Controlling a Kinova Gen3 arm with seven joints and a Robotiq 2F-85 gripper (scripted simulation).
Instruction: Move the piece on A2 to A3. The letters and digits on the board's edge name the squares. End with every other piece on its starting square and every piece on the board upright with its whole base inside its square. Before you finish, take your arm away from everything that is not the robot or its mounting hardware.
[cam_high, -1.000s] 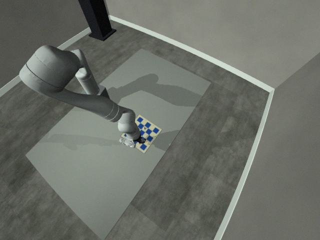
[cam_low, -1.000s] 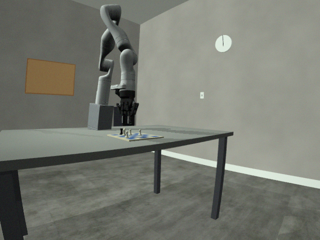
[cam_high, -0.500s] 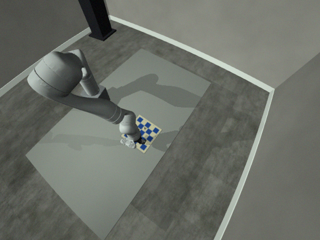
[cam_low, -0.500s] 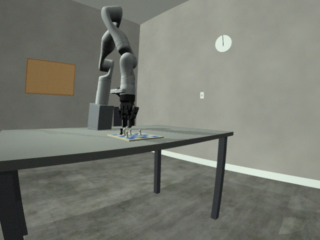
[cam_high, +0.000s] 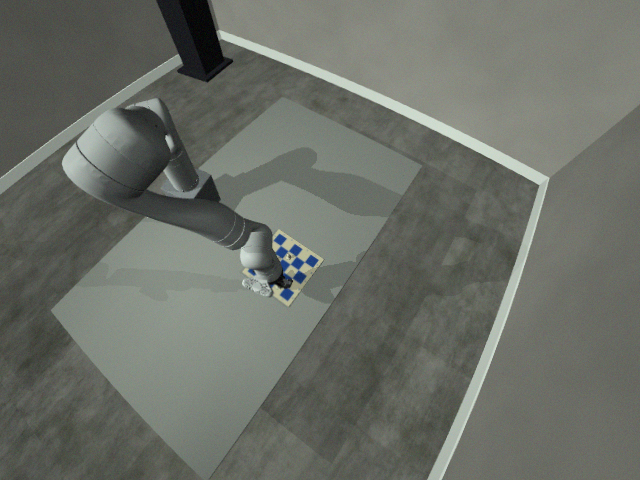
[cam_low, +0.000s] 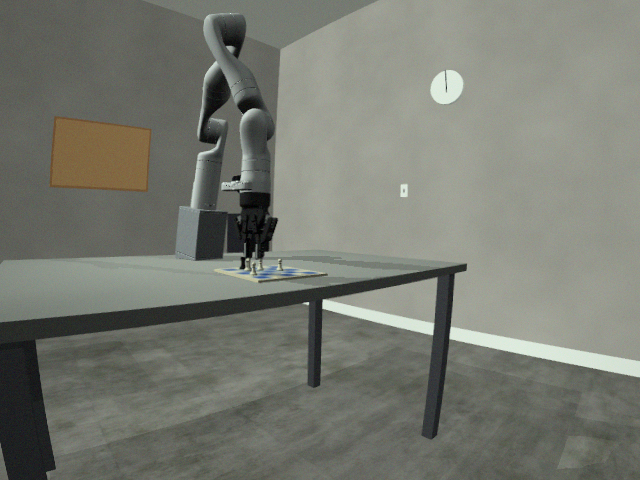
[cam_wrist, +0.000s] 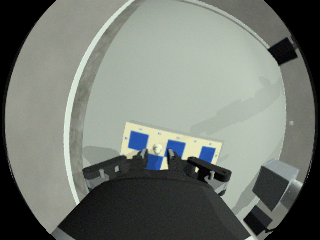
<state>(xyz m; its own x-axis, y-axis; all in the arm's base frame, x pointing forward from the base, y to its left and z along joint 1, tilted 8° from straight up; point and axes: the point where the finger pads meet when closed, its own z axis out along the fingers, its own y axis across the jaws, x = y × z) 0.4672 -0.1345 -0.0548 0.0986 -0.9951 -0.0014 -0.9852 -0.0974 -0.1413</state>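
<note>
The Kinova arm (cam_high: 206, 217) reaches down from its grey pedestal (cam_low: 188, 242) to a small blue-and-cream chessboard (cam_high: 306, 269), its gripper (cam_low: 251, 256) pointing straight down over the board's near corner. The fingers stand partly open and hold nothing. Their tips hang just above a pale chess piece (cam_low: 253, 267), with a second pale piece right beside it. A third piece (cam_low: 279, 264) stands upright and well apart on the far side of the board.

From the wrist, the two fingers flank a small pale shape on the board (cam_wrist: 200, 135). The edge lettering is too small to read, so the square cannot be told.

The board lies flat on a grey table (cam_high: 170, 341), near its long right-hand edge but not touching it. Broad bare tabletop stretches away on the other side, crossed by the arm's shadow. The pedestal sits toward the table's back edge, well apart from the board.

The table (cam_low: 103, 289) has dark legs and stands on a mottled grey floor. The plain walls carry a white skirting board (cam_high: 392, 105), an orange pinboard (cam_low: 100, 153), a round clock (cam_low: 446, 86) and a wall switch (cam_low: 403, 190). A dark column (cam_high: 193, 41) rises in the corner.
</note>
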